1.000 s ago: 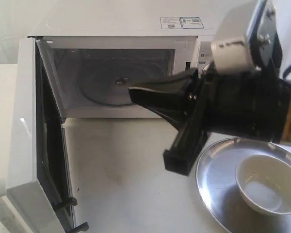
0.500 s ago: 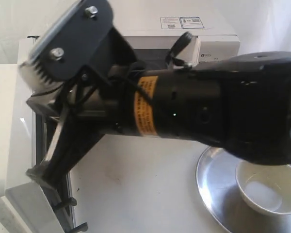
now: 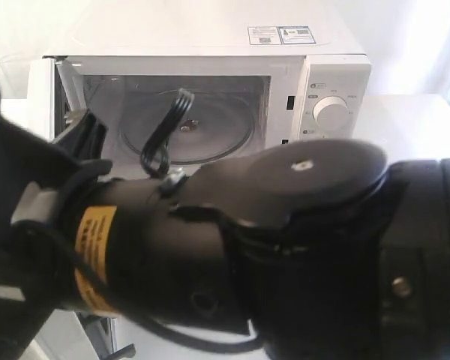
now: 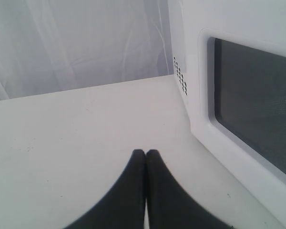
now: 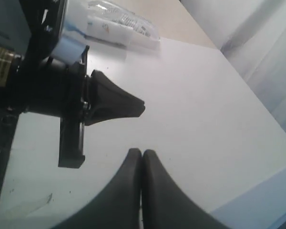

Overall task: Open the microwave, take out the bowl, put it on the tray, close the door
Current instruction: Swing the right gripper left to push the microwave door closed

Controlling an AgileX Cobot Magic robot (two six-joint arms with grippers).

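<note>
The white microwave (image 3: 210,37) stands with its door (image 3: 39,90) swung open to the left, and only the glass turntable (image 3: 210,127) shows in the cavity. My right arm (image 3: 285,247) stretches across the front of the exterior view and hides the bowl and the tray. The right gripper (image 5: 142,152) is shut and empty above the white tabletop. The left gripper (image 4: 145,152) is also shut and empty, just beside the outer face of the door (image 4: 252,109) with its dark window. It also shows in the right wrist view as the left gripper (image 5: 142,107).
A round white knob (image 3: 332,112) sits on the microwave's control panel at the right. A crumpled clear plastic item (image 5: 119,21) lies on the table beyond the left arm. Pale curtains hang behind the table (image 4: 86,124).
My right arm has swept from the right side across to the left and closer to the camera. It now covers the tray and bowl that showed at the lower right before.
</note>
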